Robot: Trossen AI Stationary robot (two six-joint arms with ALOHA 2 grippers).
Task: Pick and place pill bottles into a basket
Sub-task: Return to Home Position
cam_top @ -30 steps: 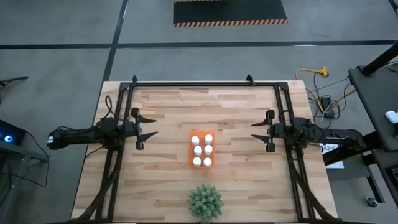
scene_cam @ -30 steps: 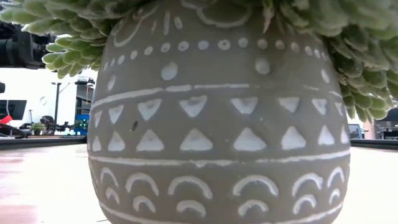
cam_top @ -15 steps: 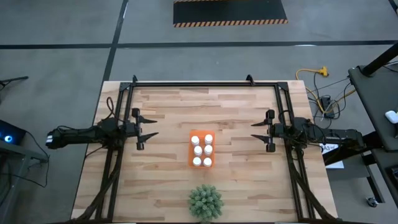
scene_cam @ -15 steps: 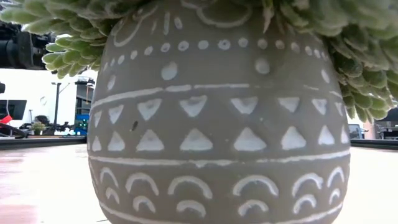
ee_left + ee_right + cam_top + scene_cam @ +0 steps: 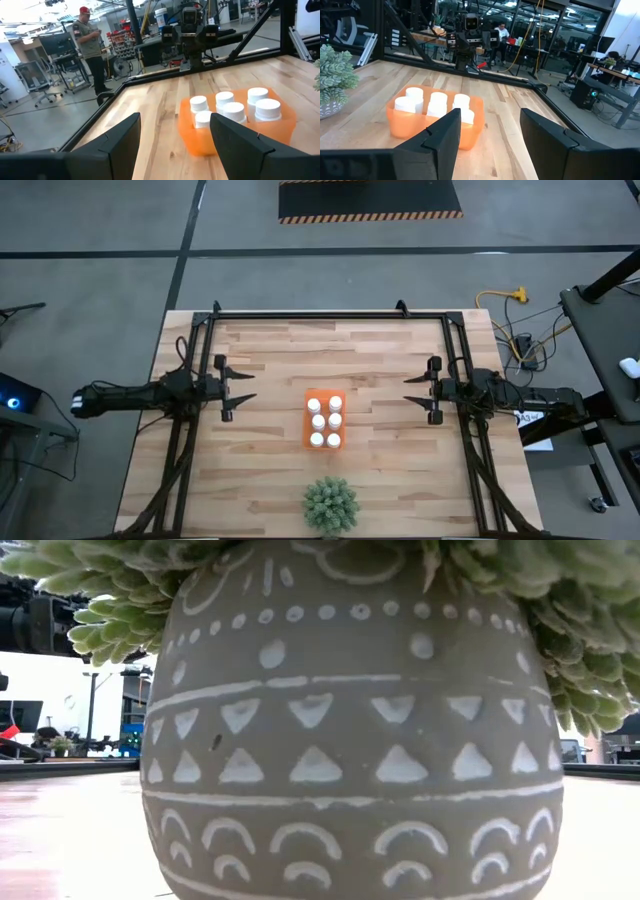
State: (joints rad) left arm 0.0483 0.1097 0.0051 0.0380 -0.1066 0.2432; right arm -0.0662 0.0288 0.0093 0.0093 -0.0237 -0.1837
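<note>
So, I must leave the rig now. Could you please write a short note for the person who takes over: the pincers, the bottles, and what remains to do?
The left pincer is open and empty, over the left side of the table, pointing at the basket.
The right pincer is open and empty, over the right side, facing the basket too.
The orange basket sits mid-table between the arms. All six pill bottles stand upright inside it, in two rows of three.
Done: no bottle lies loose on the table.
Left: nothing to pick, at most parking the arms.
The potted plant fills the low view.
</note>
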